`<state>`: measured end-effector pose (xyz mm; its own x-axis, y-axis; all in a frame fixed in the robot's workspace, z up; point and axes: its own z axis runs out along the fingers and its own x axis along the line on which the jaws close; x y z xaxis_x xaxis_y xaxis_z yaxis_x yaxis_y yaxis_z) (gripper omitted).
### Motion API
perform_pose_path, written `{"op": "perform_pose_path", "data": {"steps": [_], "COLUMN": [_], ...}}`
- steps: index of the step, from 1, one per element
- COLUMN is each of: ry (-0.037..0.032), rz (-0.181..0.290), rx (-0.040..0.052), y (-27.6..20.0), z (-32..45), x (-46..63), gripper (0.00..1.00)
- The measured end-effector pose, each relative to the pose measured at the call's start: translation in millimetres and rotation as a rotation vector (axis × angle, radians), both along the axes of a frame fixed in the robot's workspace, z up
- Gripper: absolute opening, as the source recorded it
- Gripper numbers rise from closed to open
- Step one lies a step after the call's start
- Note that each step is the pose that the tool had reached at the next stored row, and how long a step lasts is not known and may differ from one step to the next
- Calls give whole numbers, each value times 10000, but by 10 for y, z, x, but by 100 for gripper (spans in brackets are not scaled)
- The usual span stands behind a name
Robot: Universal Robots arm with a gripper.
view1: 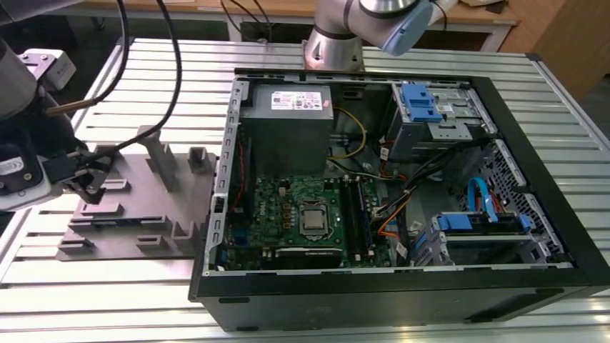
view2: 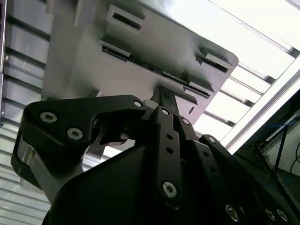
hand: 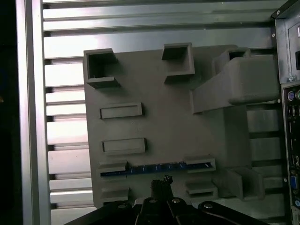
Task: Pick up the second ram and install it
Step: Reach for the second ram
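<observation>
A robot arm's gripper [view1: 93, 191] hangs over a grey plastic tray [view1: 143, 189] on a slatted metal table [view1: 143, 64], at the exterior view's left, beside an open computer case [view1: 381, 304]. The second ram [view1: 128, 221], a thin dark stick with a blue edge, stands on edge in the tray, seated between two low holders near the tray's front edge. In the first wrist view, the ram [hand: 154, 168] runs across the tray [hand: 164, 126] and the gripper [hand: 161, 182] sits just beside its middle; whether the two touch cannot be told. In the second wrist view, the gripper [view2: 163, 96] points at the ram [view2: 145, 65] in the tray [view2: 93, 70], its fingers drawn together with nothing between them. Inside the case, the green motherboard [view1: 286, 207] lies below the grey power supply [view1: 286, 121].
</observation>
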<state>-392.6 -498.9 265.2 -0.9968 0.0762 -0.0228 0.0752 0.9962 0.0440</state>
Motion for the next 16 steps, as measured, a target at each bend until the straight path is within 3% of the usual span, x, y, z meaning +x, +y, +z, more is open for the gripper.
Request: {"op": "perform_pose_path", "data": {"steps": [8, 12, 16], "ry": [12, 12, 12], "rz": [1, 7, 38], "rx": [1, -6, -102], "y": [-53, -50, -3], "z": [-146, -219, -288], "x": [7, 16, 21], "gripper": [11, 11, 11]}}
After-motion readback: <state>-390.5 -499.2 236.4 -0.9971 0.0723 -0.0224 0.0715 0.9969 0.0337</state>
